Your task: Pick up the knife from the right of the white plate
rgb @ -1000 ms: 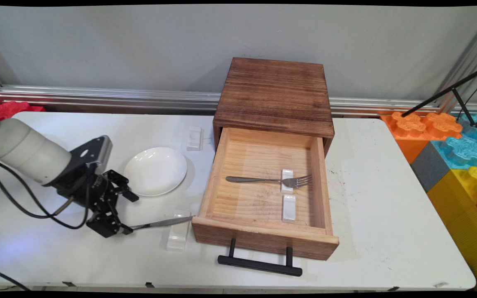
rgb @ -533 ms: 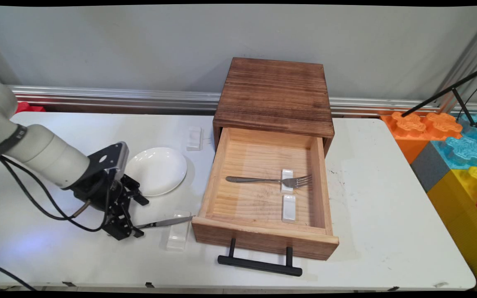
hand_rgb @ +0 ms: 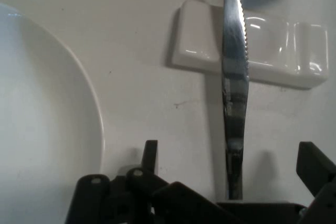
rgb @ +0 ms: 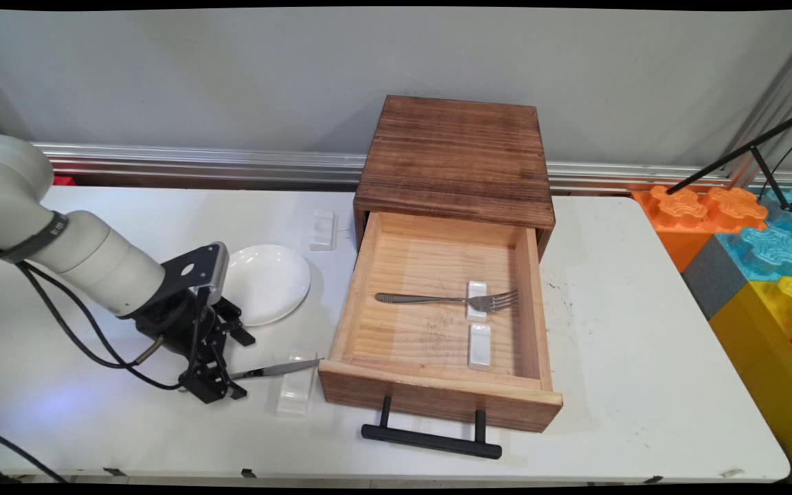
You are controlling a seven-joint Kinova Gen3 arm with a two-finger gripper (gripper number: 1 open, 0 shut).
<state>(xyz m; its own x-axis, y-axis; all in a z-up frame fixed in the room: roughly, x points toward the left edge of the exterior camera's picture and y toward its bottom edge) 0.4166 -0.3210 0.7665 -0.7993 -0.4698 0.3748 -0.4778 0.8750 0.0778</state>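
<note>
A plain grey wall [rgb: 231,75] is seen behind the white table [rgb: 643,357], with a strip of ribbed aluminium rail [rgb: 183,163] run along its foot. To the right of the table, large interlocking foam blocks [rgb: 746,240] in orange, blue, grey, yellow and red are stacked, and black tripod legs [rgb: 760,155] are slanted above them. The scene is evenly lit.

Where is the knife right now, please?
In the main view the knife lies left of the drawer, blade across a white rest, handle between the gripper's open fingers.
</note>
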